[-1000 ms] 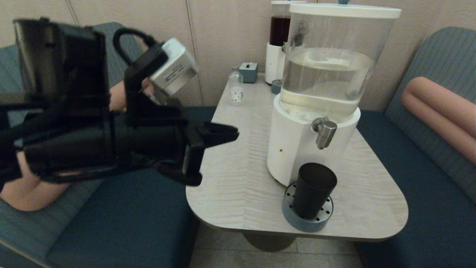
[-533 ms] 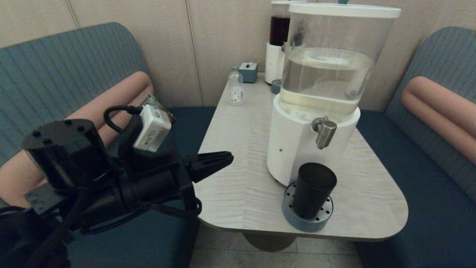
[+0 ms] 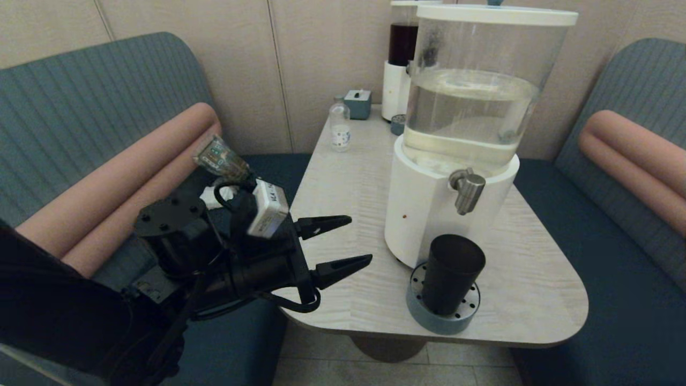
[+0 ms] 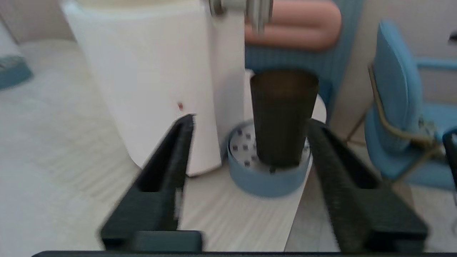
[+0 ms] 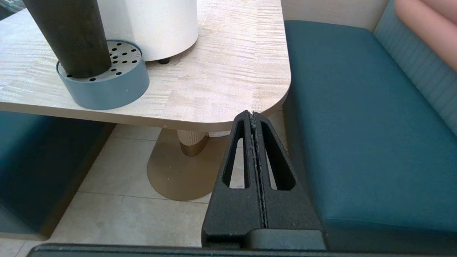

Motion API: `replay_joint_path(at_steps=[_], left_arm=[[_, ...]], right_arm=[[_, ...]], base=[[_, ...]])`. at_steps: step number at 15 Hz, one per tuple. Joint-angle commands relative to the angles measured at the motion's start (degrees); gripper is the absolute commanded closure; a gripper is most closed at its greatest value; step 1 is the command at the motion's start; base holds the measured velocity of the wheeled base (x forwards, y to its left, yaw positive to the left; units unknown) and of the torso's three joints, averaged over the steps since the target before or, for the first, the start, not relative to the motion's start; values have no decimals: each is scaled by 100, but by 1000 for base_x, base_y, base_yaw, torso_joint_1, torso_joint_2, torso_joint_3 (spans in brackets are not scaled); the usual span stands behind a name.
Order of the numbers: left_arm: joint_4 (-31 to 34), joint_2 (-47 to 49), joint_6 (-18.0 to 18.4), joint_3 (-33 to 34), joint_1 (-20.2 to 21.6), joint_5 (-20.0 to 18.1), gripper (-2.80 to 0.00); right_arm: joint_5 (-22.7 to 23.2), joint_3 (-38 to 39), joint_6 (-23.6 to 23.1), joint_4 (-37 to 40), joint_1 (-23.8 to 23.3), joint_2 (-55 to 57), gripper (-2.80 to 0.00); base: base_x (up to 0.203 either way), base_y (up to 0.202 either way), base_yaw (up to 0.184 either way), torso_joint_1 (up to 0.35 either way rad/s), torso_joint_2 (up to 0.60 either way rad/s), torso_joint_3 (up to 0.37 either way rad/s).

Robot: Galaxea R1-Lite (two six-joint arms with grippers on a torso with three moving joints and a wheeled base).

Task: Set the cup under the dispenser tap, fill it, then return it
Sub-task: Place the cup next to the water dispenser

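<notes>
Cup: we see the small dark brown-black plastic tumbler [image 3: 452, 273] standing upright on the round blue-grey perforated drip tray [image 3: 442, 317], near the front edge of the pale wood-grain table [image 3: 343, 177]. In the left wrist view the same cup [image 4: 283, 116] rises from that tray [image 4: 264, 178].

Tap: the short brushed-steel spigot [image 3: 468, 188] juts from the white base of the large clear water-filled dispenser [image 3: 471, 107], and we find the cup directly below it, apart from it.

Left gripper: our left gripper [image 3: 337, 244] hovers over the table's left edge, well to the left of the cup, pointing toward it. Its two black fingers are spread apart and hold nothing. From the left wrist camera, the fingers [image 4: 167, 167] frame the cup and tray between them without touching either.

Right gripper: our right gripper [image 5: 252, 117] sits low beside the table's front right corner, over the floor and next to the dark teal bench seat [image 5: 357, 125]. Its fingers are pressed flat together with nothing between them. It does not show in the head view.

Other items: at the table's far end we see a small clear bottle [image 3: 340, 127], a little blue-grey box [image 3: 358, 103] and a narrower dispenser of dark liquid [image 3: 399, 59].
</notes>
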Motion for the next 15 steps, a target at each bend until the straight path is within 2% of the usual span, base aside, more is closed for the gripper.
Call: replay_joint_path(at_steps=[1,9,15], left_arm=[[-42,506,29,-117,-90,-43,-280],[-57,1930,-43,-1271,-983,-16,-280],[-57,2425,-98,-1801,-1085,3,-280]], right_arm=[[-1,87,-1,-1,0,8,0],[-9,79,-1,-1,0,8,0],[0,80,-1,-6,0,8,0]], base=[[0,0,0,0,0,0],[0,0,0,0,0,0],[0,0,0,0,0,0]])
